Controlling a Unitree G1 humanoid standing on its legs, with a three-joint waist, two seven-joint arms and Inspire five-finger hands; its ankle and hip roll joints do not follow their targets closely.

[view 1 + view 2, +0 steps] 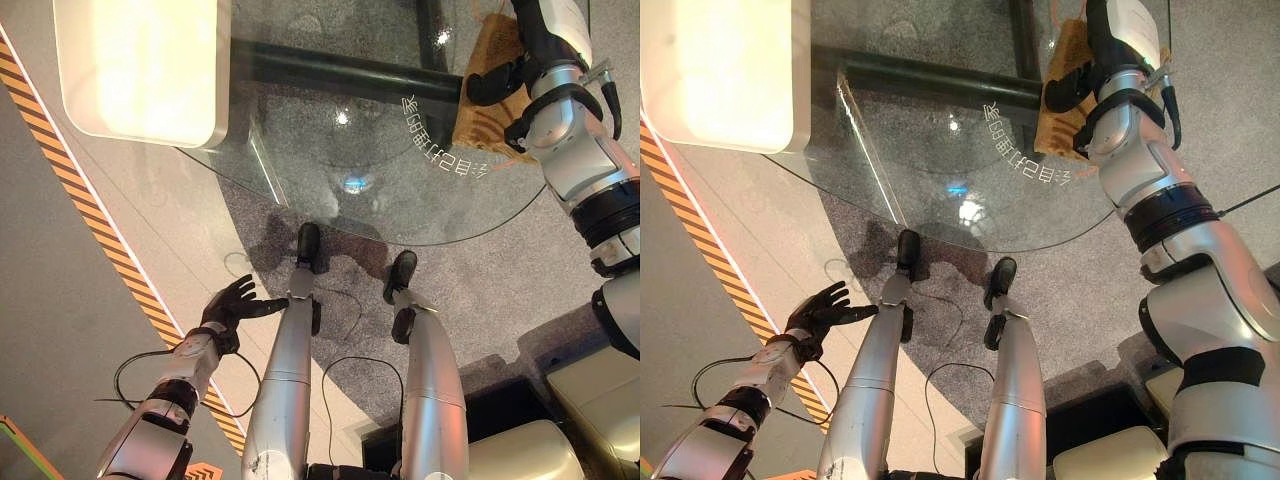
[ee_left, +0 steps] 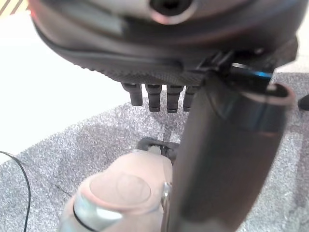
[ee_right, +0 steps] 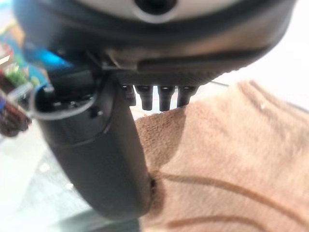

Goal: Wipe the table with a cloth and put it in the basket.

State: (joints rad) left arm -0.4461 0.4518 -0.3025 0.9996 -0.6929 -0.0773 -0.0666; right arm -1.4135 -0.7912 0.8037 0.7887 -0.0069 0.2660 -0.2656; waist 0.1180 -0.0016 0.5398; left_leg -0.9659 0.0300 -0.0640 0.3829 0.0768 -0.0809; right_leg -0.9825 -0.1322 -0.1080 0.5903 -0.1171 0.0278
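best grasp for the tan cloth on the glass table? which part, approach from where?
Probably from above, at the cloth middle. It lies flat on the glass table, so there is no raised edge to pinch. The right robot hand already rests on it, so curling the fingers should gather a fold.

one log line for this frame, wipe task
stage: wiping | right hand: flat on tan cloth, glass table far right | left hand: open, idle, low by floor

Silver-grey arms, dark-fingered hands
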